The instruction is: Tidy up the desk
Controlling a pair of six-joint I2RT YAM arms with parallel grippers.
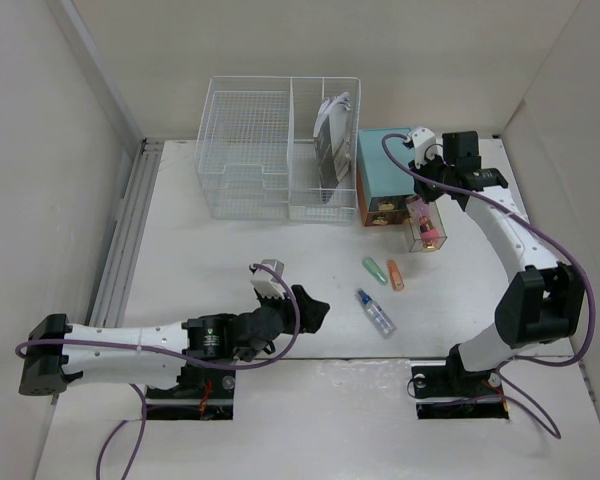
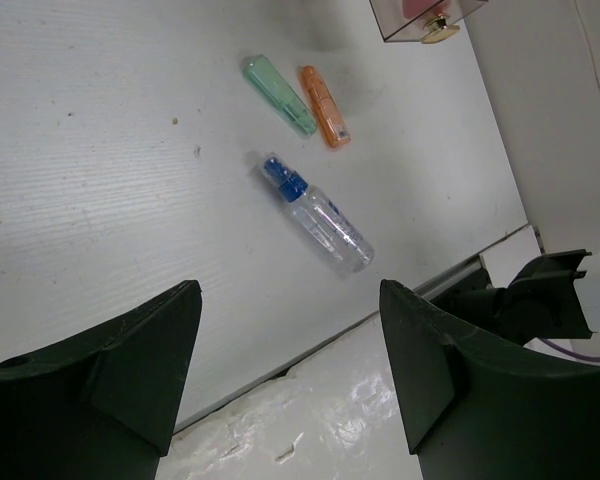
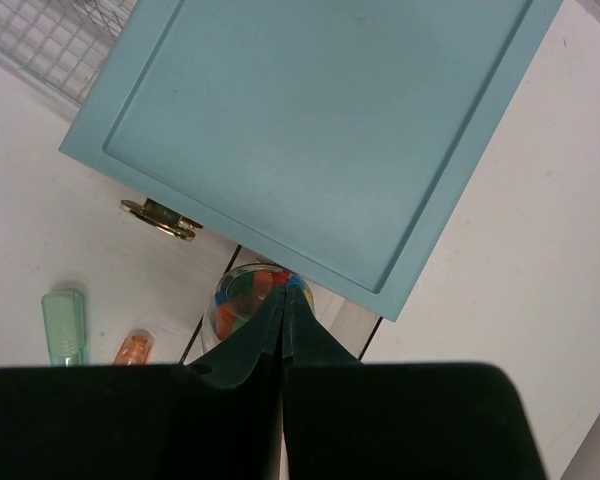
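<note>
The desk [image 1: 200, 260] is a white tabletop. On it lie a green tube [image 1: 372, 268], an orange tube [image 1: 395, 276] and a clear spray bottle with a blue cap [image 1: 376, 313]. All three show in the left wrist view: the green tube [image 2: 280, 95], the orange tube [image 2: 325, 107] and the bottle [image 2: 315, 215]. My left gripper [image 1: 305, 310] is open and empty, left of the bottle and above the desk's front edge [image 2: 288, 290]. My right gripper [image 1: 432, 188] is shut and empty [image 3: 283, 300], over a clear box [image 1: 425, 222] holding a jar of coloured bits [image 3: 242, 300].
A white wire basket [image 1: 250, 150] stands at the back with a packet [image 1: 332, 140] in its right compartment. A teal drawer box [image 1: 385, 170] stands beside it, with its top in the right wrist view [image 3: 310, 130]. A metal rail [image 1: 125, 240] runs along the left edge.
</note>
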